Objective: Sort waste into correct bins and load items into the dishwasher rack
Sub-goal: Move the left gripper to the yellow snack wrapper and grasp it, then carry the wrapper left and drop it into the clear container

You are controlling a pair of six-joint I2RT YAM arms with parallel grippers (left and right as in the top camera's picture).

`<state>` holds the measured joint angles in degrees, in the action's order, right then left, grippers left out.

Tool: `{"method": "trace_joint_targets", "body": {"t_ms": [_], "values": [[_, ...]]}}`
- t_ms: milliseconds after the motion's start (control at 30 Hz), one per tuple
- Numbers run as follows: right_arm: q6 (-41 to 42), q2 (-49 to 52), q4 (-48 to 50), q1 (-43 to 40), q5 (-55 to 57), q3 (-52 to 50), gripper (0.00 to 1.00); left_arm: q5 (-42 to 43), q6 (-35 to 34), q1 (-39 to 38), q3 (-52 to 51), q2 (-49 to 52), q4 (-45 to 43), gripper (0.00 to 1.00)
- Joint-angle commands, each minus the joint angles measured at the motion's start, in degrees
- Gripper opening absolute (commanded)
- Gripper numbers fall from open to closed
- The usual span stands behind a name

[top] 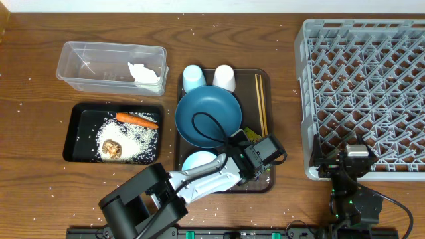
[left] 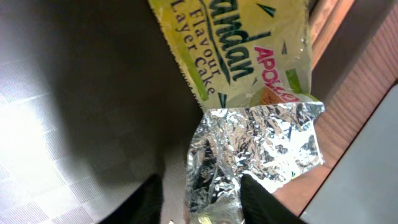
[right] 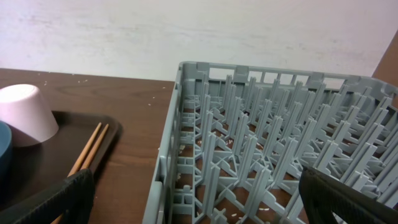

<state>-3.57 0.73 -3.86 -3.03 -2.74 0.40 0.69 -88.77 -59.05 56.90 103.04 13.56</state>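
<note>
Left end effector (left: 202,194) reaches down, straddling the snack wrapper (left: 249,81) foil end.

Orange carrot (top: 137,119), brown lump (top: 111,149) and rice (top: 138,138) lie in the black tray (top: 69,136); napkin (top: 143,72) in the clear tub (top: 74,60); wrapper (left: 249,56) beside blue plate (top: 199,106).

Non-task stuff only:
- Counter (top: 40,179): dark brown wood grain, fills the overhead view.
- Brown serving tray (top: 244,79): flat on the counter about mid-width, long axis running near-far, rounded corners, low raised rim.
- The left wrist view shows the tray's floor (left: 74,93) close up, with a fine grid texture and a pale sheen at left.
- Wall (right: 186,31): plain, whitish, a little scuffed, directly behind the counter's far edge (right: 140,81).
</note>
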Motion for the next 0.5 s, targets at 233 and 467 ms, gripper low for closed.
{"method": "trace_joint_targets", "body": {"t_ms": [233, 467], "values": [[0.09, -0.09, -0.24, 0.59, 0.39, -0.09, 0.99, 3.08, 1.46, -0.17, -0.42, 0.42, 0.2, 0.12], [0.09, -0.09, -0.24, 0.59, 0.39, -0.09, 0.99, 3.37, 6.62, -0.17, -0.42, -4.96, 0.39, 0.06]]}}
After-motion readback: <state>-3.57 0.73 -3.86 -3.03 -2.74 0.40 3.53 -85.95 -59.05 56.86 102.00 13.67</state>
